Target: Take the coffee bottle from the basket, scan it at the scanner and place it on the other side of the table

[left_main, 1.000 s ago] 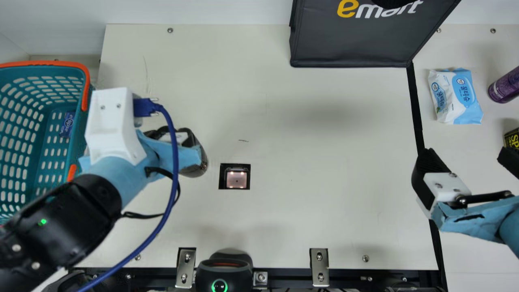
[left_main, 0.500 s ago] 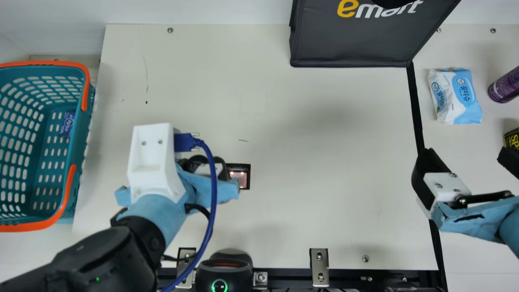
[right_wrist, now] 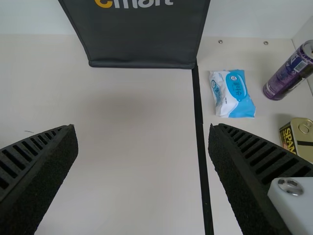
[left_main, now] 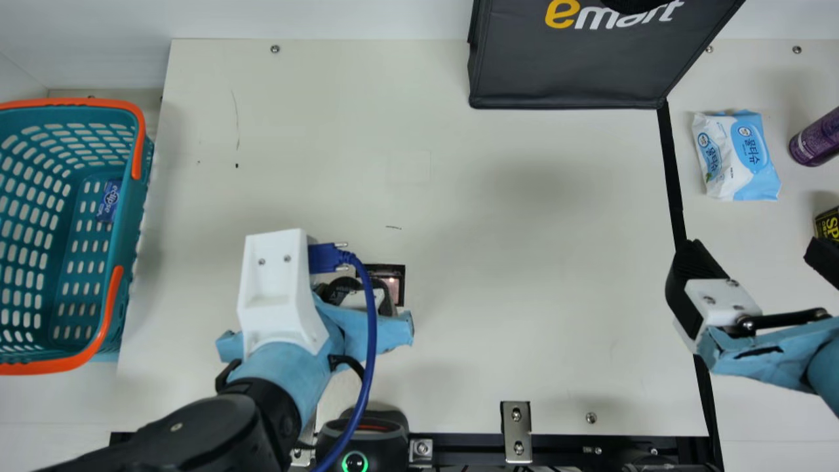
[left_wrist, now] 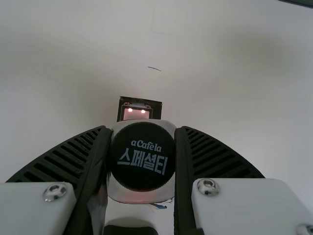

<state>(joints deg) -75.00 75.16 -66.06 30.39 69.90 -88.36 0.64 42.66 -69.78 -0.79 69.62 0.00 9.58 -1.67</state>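
The pale surface (left_main: 491, 229) spread wide under everything, with a white wall (left_main: 328, 19) along the top of the main view. In the lower left of that view was the left pincer (left_main: 347, 322). It had the coffee bottle (left_wrist: 142, 156) squeezed between its two black fingers (left_wrist: 183, 166), one on each side. In the left wrist view, the bottle's round black cap faced the camera. In the main view, the bottle covered part of the small square scanner (left_main: 394, 282), which glowed pink, a bit left of the middle. I could not tell if the bottle touched the surface.

A thick blue cable (left_main: 371, 341) hung in a curve from the left arm. Near the bottom of the main view was a black machine (left_main: 357, 442) with a green ring of light.

The teal basket (left_main: 131, 196) sat at the left edge, with orange handles and a little blue packet (left_main: 109, 200) inside. A big black bag (left_main: 564, 72) stood at the top, right of the middle. Toward the upper right lay a white and blue pack of wipes (left_main: 737, 156), and near the right edge were a purple can (left_main: 816, 141) and a yellow and black tin (left_main: 829, 226). The right pincer (left_main: 752, 252) was at the lower right, its fingers wide apart with nothing between them.
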